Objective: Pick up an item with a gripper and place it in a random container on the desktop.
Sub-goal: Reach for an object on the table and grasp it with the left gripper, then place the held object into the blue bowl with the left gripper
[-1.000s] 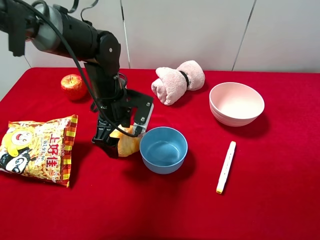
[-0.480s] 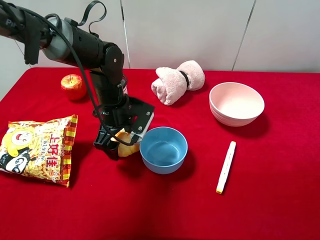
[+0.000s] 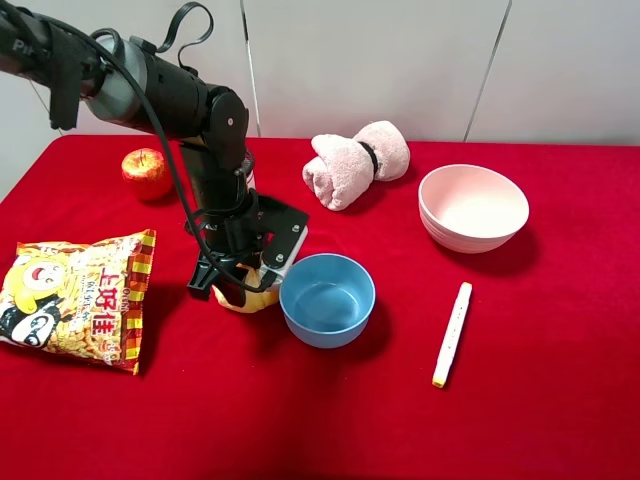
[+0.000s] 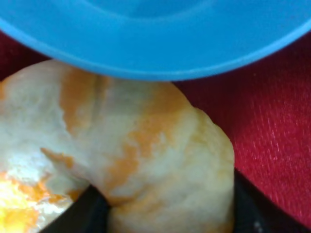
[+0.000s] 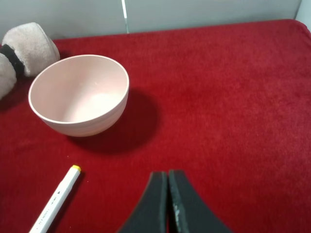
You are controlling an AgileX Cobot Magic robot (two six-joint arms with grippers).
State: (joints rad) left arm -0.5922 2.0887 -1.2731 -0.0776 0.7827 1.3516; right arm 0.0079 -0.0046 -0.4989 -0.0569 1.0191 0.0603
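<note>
The golden-brown and pale-yellow bread roll [image 3: 249, 299] sits low on the red cloth of the desktop [image 3: 560, 400], touching the left side of the light-blue bowl [image 3: 327, 298]. My left gripper [image 3: 233, 288] reaches down over the roll and is closing on it. In the left wrist view the roll [image 4: 146, 160] fills the frame between the dark fingers [image 4: 87, 213], with the blue bowl's rim [image 4: 160, 53] right behind it. My right gripper [image 5: 167, 194] is shut and empty above the cloth, out of the exterior high view.
A red-yellow apple [image 3: 147, 172] and a snack bag [image 3: 75, 297] lie at the left. A pink rolled towel [image 3: 355, 162] lies at the back. A pale pink bowl [image 3: 472, 207] [image 5: 80, 94] stands at the right, with a white marker [image 3: 452, 333] [image 5: 53, 201] in front of it.
My left gripper has shifted slightly and closed in around the roll beside the blue bowl. The roll shows less from under the fingers. Nothing else moved.
</note>
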